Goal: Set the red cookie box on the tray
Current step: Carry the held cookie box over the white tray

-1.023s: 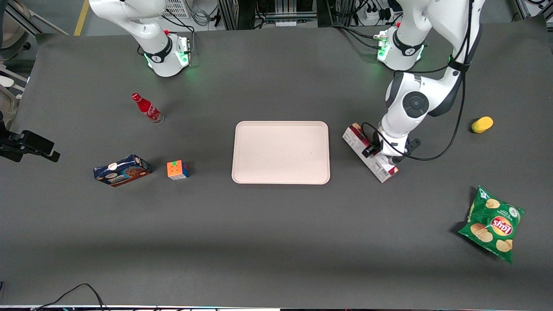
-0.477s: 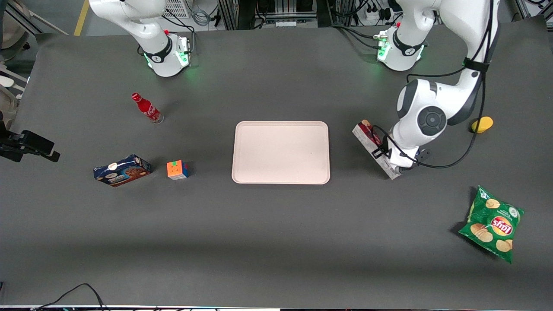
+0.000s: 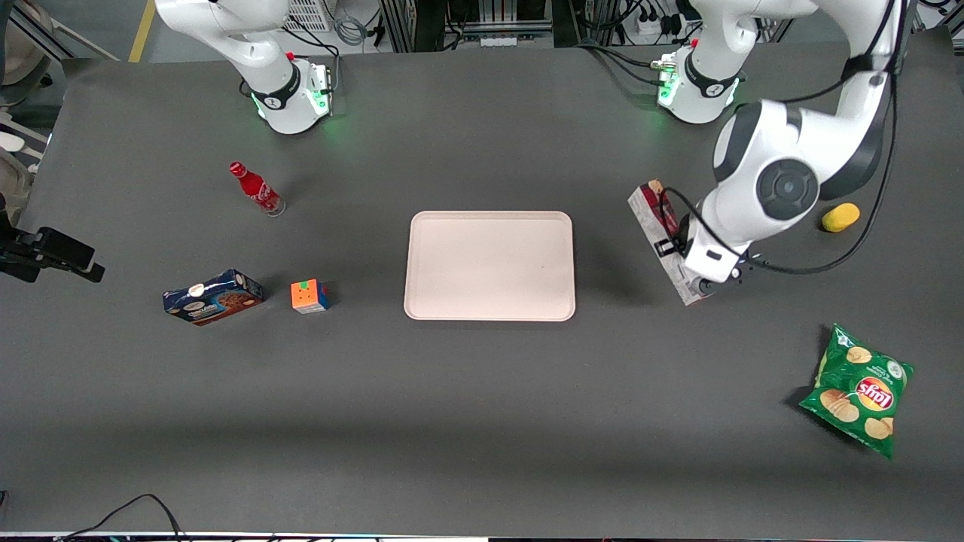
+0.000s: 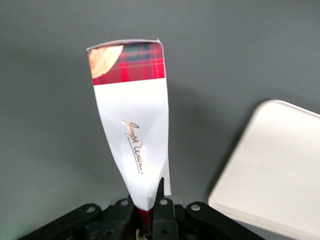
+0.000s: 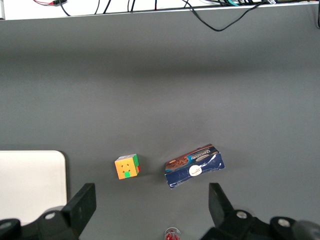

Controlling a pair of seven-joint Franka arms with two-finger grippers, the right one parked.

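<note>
The gripper (image 3: 697, 282) hangs above the counter (image 3: 482, 421), toward the working arm's end, beside the tray (image 3: 489, 265) but apart from it. Its fingers (image 4: 161, 200) are closed on the middle of the red box (image 3: 663, 237), which is lifted off the counter and tilted. In the front view the box sticks out on both sides of the fingers, its far end slanting a little toward the tray. In the wrist view the white panel with gold script and the red plaid end with a cookie picture (image 4: 132, 125) rise from between the fingers, and the tray's rounded corner (image 4: 272, 170) lies on the counter just beside them.

The tray is bare and flat in the middle of the counter. Farther from the fingers, toward the working arm's end, a small yellow object (image 3: 840, 217) lies on the counter, and a green chips bag (image 3: 858, 389) lies nearer the camera. Well apart from the fingers, toward the parked arm's end, there are a colour cube (image 3: 309, 296), a blue box (image 3: 213, 296) beside it, and a red bottle (image 3: 257, 189) farther from the camera.
</note>
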